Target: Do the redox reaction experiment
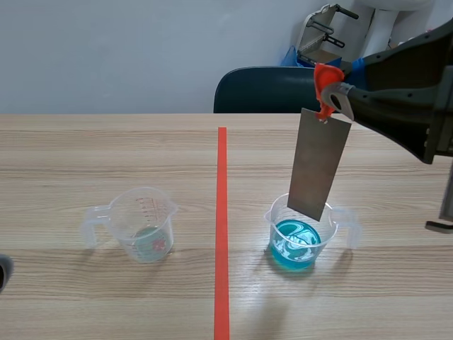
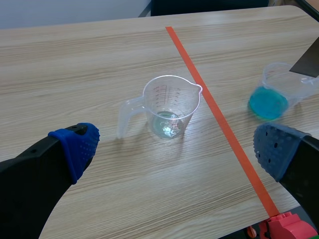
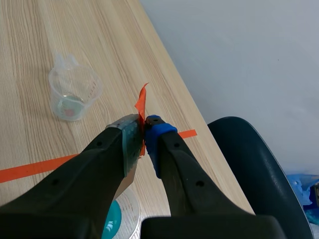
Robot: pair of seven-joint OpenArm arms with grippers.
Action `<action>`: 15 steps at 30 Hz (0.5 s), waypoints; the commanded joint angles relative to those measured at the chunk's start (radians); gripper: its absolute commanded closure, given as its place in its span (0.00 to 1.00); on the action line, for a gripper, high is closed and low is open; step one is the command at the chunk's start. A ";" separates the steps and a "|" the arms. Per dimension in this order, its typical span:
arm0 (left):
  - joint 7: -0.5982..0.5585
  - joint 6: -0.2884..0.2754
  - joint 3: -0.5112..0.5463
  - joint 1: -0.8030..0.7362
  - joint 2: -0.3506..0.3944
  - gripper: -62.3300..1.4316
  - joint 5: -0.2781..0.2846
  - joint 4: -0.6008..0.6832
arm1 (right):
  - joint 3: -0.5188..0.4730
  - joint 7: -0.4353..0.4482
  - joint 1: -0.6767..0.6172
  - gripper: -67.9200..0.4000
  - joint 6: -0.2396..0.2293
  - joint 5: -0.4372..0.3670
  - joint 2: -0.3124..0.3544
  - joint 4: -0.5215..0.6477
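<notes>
Right gripper (image 3: 143, 130) pinches the strip (image 1: 320, 164) by its orange tab (image 1: 324, 74). The strip's lower end hangs at the blue cup (image 1: 276, 232) rim, 3 o'clock from the clear cup (image 1: 141, 225). Left gripper (image 2: 175, 147) gapes wide, empty.

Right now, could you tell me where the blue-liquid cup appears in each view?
Scene view: the blue-liquid cup stands right of the tape line, at the metal strip's lower end.
Left wrist view: across the tape line from the near-empty cup.
Right wrist view: mostly hidden beneath the right gripper.
Shared landmark: the tape line.
</notes>
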State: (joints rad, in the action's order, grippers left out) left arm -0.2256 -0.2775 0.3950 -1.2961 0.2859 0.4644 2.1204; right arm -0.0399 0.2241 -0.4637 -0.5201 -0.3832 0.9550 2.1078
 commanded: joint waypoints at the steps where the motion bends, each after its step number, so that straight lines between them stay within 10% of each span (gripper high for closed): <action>1: -0.018 -0.002 0.000 0.003 -0.003 0.00 0.003 0.014 | -0.008 0.011 0.012 0.98 0.006 -0.009 0.000 0.018; 15: -0.017 -0.002 0.000 0.003 -0.003 0.00 0.003 0.014 | -0.008 0.010 0.012 0.98 0.006 -0.002 0.000 0.018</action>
State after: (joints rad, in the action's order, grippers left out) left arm -0.2256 -0.2775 0.3950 -1.2961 0.2859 0.4644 2.1204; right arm -0.0399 0.2241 -0.4637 -0.5201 -0.3820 0.9550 2.1078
